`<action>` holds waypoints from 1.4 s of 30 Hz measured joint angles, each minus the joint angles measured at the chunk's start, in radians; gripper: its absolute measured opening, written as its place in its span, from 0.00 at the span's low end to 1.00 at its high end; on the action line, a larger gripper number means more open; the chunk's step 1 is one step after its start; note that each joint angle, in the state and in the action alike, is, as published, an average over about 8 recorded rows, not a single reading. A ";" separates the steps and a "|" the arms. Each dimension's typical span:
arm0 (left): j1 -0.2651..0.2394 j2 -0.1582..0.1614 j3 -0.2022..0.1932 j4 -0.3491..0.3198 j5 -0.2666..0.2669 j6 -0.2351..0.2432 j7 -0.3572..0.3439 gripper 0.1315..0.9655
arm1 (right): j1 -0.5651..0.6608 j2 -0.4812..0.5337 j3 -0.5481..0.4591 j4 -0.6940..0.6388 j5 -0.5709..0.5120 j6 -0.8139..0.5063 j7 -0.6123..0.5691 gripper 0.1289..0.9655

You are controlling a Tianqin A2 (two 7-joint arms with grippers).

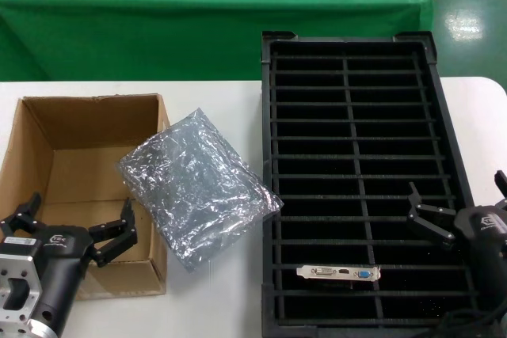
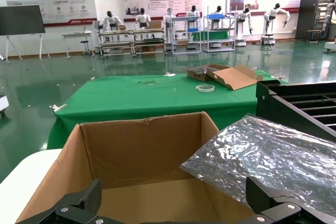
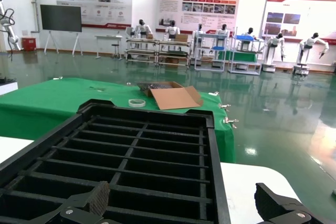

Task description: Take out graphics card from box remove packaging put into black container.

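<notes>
The graphics card [image 1: 339, 273] sits in a slot of the black tray [image 1: 271, 156] near the bench's front right. The empty bag [image 1: 196, 186] lies mid-bench beside the cardboard box [image 1: 32, 124]. The left gripper [image 1: 77, 231], spread, hangs over the box's front; the right gripper [image 1: 459, 207], spread, is over the tray's right edge.

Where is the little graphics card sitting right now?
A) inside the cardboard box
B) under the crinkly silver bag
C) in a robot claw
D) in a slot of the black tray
D: the graphics card lies in a near slot of the black tray, its silver bracket facing up.
</notes>
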 joint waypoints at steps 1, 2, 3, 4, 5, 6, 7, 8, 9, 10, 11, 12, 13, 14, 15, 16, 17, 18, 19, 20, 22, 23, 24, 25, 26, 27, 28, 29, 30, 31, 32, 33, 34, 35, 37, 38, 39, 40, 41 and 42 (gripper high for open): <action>0.000 0.000 0.000 0.000 0.000 0.000 0.000 1.00 | 0.000 0.000 0.000 0.000 0.000 0.000 0.000 1.00; 0.000 0.000 0.000 0.000 0.000 0.000 0.000 1.00 | 0.000 0.000 0.000 0.000 0.000 0.000 0.000 1.00; 0.000 0.000 0.000 0.000 0.000 0.000 0.000 1.00 | 0.000 0.000 0.000 0.000 0.000 0.000 0.000 1.00; 0.000 0.000 0.000 0.000 0.000 0.000 0.000 1.00 | 0.000 0.000 0.000 0.000 0.000 0.000 0.000 1.00; 0.000 0.000 0.000 0.000 0.000 0.000 0.000 1.00 | 0.000 0.000 0.000 0.000 0.000 0.000 0.000 1.00; 0.000 0.000 0.000 0.000 0.000 0.000 0.000 1.00 | 0.000 0.000 0.000 0.000 0.000 0.000 0.000 1.00; 0.000 0.000 0.000 0.000 0.000 0.000 0.000 1.00 | 0.000 0.000 0.000 0.000 0.000 0.000 0.000 1.00; 0.000 0.000 0.000 0.000 0.000 0.000 0.000 1.00 | 0.000 0.000 0.000 0.000 0.000 0.000 0.000 1.00; 0.000 0.000 0.000 0.000 0.000 0.000 0.000 1.00 | 0.000 0.000 0.000 0.000 0.000 0.000 0.000 1.00; 0.000 0.000 0.000 0.000 0.000 0.000 0.000 1.00 | 0.000 0.000 0.000 0.000 0.000 0.000 0.000 1.00; 0.000 0.000 0.000 0.000 0.000 0.000 0.000 1.00 | 0.000 0.000 0.000 0.000 0.000 0.000 0.000 1.00; 0.000 0.000 0.000 0.000 0.000 0.000 0.000 1.00 | 0.000 0.000 0.000 0.000 0.000 0.000 0.000 1.00; 0.000 0.000 0.000 0.000 0.000 0.000 0.000 1.00 | 0.000 0.000 0.000 0.000 0.000 0.000 0.000 1.00; 0.000 0.000 0.000 0.000 0.000 0.000 0.000 1.00 | 0.000 0.000 0.000 0.000 0.000 0.000 0.000 1.00; 0.000 0.000 0.000 0.000 0.000 0.000 0.000 1.00 | 0.000 0.000 0.000 0.000 0.000 0.000 0.000 1.00; 0.000 0.000 0.000 0.000 0.000 0.000 0.000 1.00 | 0.000 0.000 0.000 0.000 0.000 0.000 0.000 1.00; 0.000 0.000 0.000 0.000 0.000 0.000 0.000 1.00 | 0.000 0.000 0.000 0.000 0.000 0.000 0.000 1.00; 0.000 0.000 0.000 0.000 0.000 0.000 0.000 1.00 | 0.000 0.000 0.000 0.000 0.000 0.000 0.000 1.00; 0.000 0.000 0.000 0.000 0.000 0.000 0.000 1.00 | 0.000 0.000 0.000 0.000 0.000 0.000 0.000 1.00; 0.000 0.000 0.000 0.000 0.000 0.000 0.000 1.00 | 0.000 0.000 0.000 0.000 0.000 0.000 0.000 1.00; 0.000 0.000 0.000 0.000 0.000 0.000 0.000 1.00 | 0.000 0.000 0.000 0.000 0.000 0.000 0.000 1.00; 0.000 0.000 0.000 0.000 0.000 0.000 0.000 1.00 | 0.000 0.000 0.000 0.000 0.000 0.000 0.000 1.00; 0.000 0.000 0.000 0.000 0.000 0.000 0.000 1.00 | 0.000 0.000 0.000 0.000 0.000 0.000 0.000 1.00; 0.000 0.000 0.000 0.000 0.000 0.000 0.000 1.00 | 0.000 0.000 0.000 0.000 0.000 0.000 0.000 1.00; 0.000 0.000 0.000 0.000 0.000 0.000 0.000 1.00 | 0.000 0.000 0.000 0.000 0.000 0.000 0.000 1.00; 0.000 0.000 0.000 0.000 0.000 0.000 0.000 1.00 | 0.000 0.000 0.000 0.000 0.000 0.000 0.000 1.00; 0.000 0.000 0.000 0.000 0.000 0.000 0.000 1.00 | 0.000 0.000 0.000 0.000 0.000 0.000 0.000 1.00; 0.000 0.000 0.000 0.000 0.000 0.000 0.000 1.00 | 0.000 0.000 0.000 0.000 0.000 0.000 0.000 1.00; 0.000 0.000 0.000 0.000 0.000 0.000 0.000 1.00 | 0.000 0.000 0.000 0.000 0.000 0.000 0.000 1.00; 0.000 0.000 0.000 0.000 0.000 0.000 0.000 1.00 | 0.000 0.000 0.000 0.000 0.000 0.000 0.000 1.00; 0.000 0.000 0.000 0.000 0.000 0.000 0.000 1.00 | 0.000 0.000 0.000 0.000 0.000 0.000 0.000 1.00; 0.000 0.000 0.000 0.000 0.000 0.000 0.000 1.00 | 0.000 0.000 0.000 0.000 0.000 0.000 0.000 1.00; 0.000 0.000 0.000 0.000 0.000 0.000 0.000 1.00 | 0.000 0.000 0.000 0.000 0.000 0.000 0.000 1.00; 0.000 0.000 0.000 0.000 0.000 0.000 0.000 1.00 | 0.000 0.000 0.000 0.000 0.000 0.000 0.000 1.00; 0.000 0.000 0.000 0.000 0.000 0.000 0.000 1.00 | 0.000 0.000 0.000 0.000 0.000 0.000 0.000 1.00; 0.000 0.000 0.000 0.000 0.000 0.000 0.000 1.00 | 0.000 0.000 0.000 0.000 0.000 0.000 0.000 1.00; 0.000 0.000 0.000 0.000 0.000 0.000 0.000 1.00 | 0.000 0.000 0.000 0.000 0.000 0.000 0.000 1.00; 0.000 0.000 0.000 0.000 0.000 0.000 0.000 1.00 | 0.000 0.000 0.000 0.000 0.000 0.000 0.000 1.00; 0.000 0.000 0.000 0.000 0.000 0.000 0.000 1.00 | 0.000 0.000 0.000 0.000 0.000 0.000 0.000 1.00; 0.000 0.000 0.000 0.000 0.000 0.000 0.000 1.00 | 0.000 0.000 0.000 0.000 0.000 0.000 0.000 1.00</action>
